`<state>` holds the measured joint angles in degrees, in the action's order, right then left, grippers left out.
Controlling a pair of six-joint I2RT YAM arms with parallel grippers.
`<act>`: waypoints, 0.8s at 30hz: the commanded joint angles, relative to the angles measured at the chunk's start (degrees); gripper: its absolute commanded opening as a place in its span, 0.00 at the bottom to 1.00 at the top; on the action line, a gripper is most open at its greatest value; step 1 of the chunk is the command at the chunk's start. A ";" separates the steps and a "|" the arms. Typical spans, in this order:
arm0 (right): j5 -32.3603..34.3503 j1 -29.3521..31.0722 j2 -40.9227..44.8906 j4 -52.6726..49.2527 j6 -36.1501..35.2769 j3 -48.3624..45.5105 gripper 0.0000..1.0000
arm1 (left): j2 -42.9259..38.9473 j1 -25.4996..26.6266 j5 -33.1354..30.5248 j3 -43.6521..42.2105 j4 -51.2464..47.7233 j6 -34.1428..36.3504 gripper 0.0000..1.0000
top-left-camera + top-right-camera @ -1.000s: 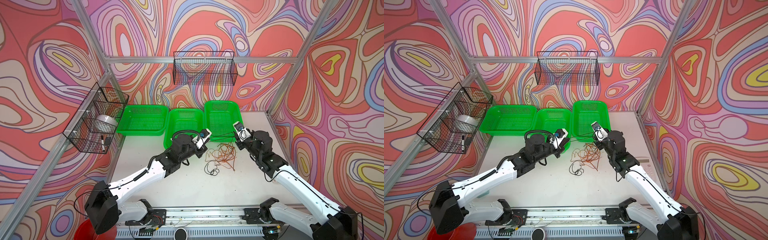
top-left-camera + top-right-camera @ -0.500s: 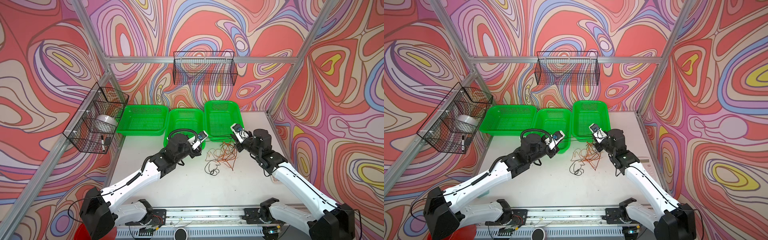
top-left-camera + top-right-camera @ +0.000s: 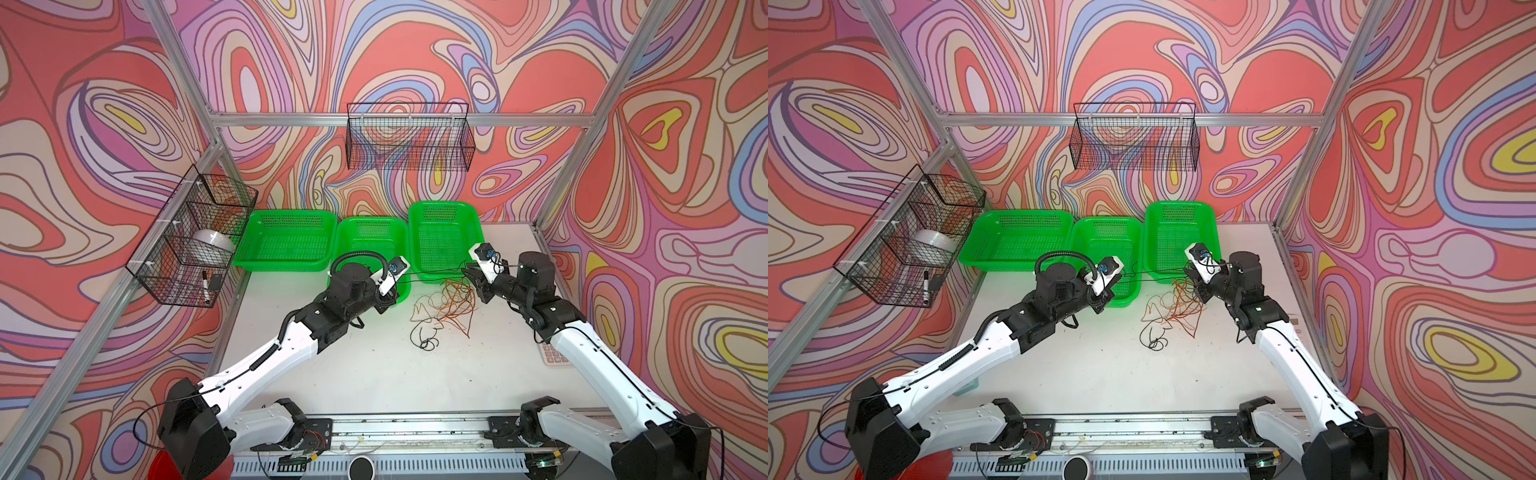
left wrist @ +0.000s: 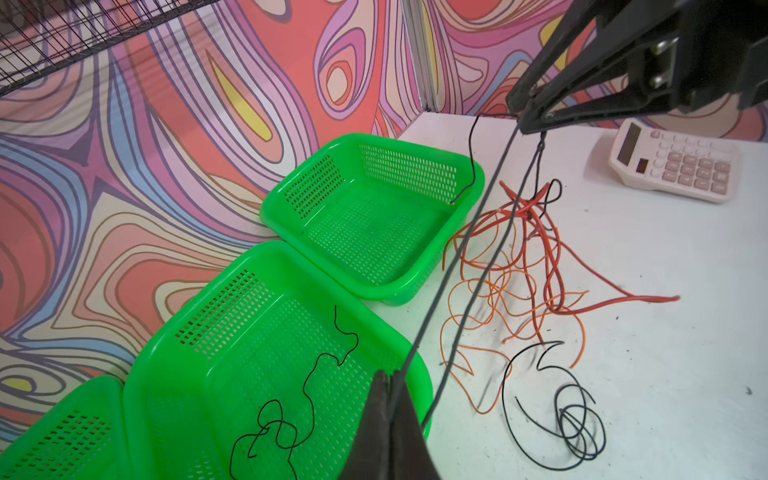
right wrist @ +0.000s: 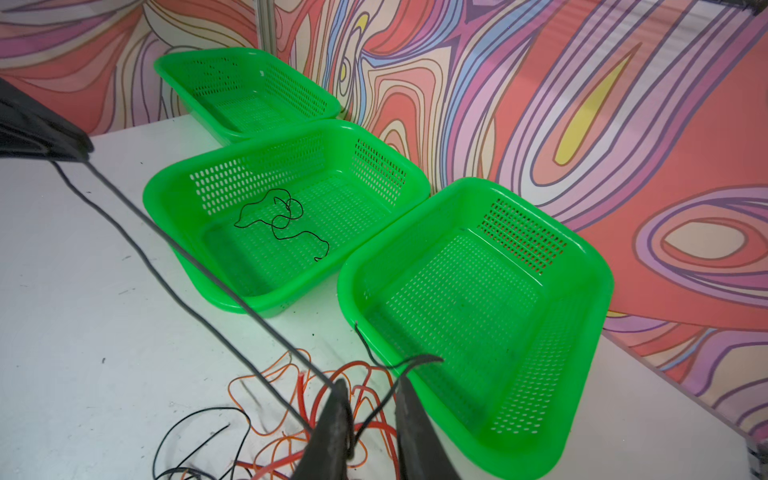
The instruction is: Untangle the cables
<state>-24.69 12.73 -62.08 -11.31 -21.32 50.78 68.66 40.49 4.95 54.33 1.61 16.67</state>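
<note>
Step in hand: drawing thin black wire (image 4: 457, 249) out of tangle of thin red and orange wires (image 3: 453, 299), which lies on worktop just in front of baskets.
Left hand (image 4: 388, 376) clamped on black wire over rim of middle green perforated plastic basket (image 5: 249, 145).
Strand taut across to right hand (image 5: 370, 380): fingers narrowly apart, wire threading gap.
Next, likely: right hand opens to regrasp wire lower, left hand moves toward it.
White worktop (image 3: 374, 374) speckled; swirl-patterned walls; pale calculator (image 4: 681, 166) by right arm.

L gripper (image 4: 389, 376) pinches taut black cable (image 4: 460, 249) at near green basket (image 4: 257, 353)'s rim; red & orange cables (image 4: 552, 282) just beside basket, calculator (image 4: 673, 162) well beyond.
</note>
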 commanded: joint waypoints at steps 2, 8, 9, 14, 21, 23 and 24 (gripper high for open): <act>-8.32 -0.87 -0.43 1.53 2.93 0.55 0.21 | 2.43 1.59 3.27 0.83 4.68 -3.29 0.00; -15.42 -0.87 0.31 6.11 4.58 -0.95 0.27 | 4.23 3.82 6.30 2.26 8.77 -3.31 0.00; -15.56 -0.87 0.22 6.21 4.64 -1.05 0.26 | 4.41 4.10 6.60 2.66 9.32 -3.24 0.00; -16.97 -0.87 -0.19 1.93 1.60 -1.43 0.32 | 5.25 4.73 6.67 4.83 9.39 -2.78 0.00; -16.64 3.92 3.02 10.59 5.09 -12.36 0.46 | 6.89 5.51 5.40 7.10 8.51 -1.93 0.00; -11.13 7.33 2.00 11.26 4.36 -13.47 0.47 | 7.44 5.78 5.31 7.80 8.25 -1.75 0.00; -6.91 9.02 0.97 11.60 4.20 -13.52 0.47 | 7.79 5.99 5.31 8.15 8.09 -1.58 0.00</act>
<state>-39.16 18.22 -60.29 -3.38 -17.32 38.13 75.35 45.84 10.41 60.47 9.28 14.50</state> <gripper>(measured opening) 0.472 0.047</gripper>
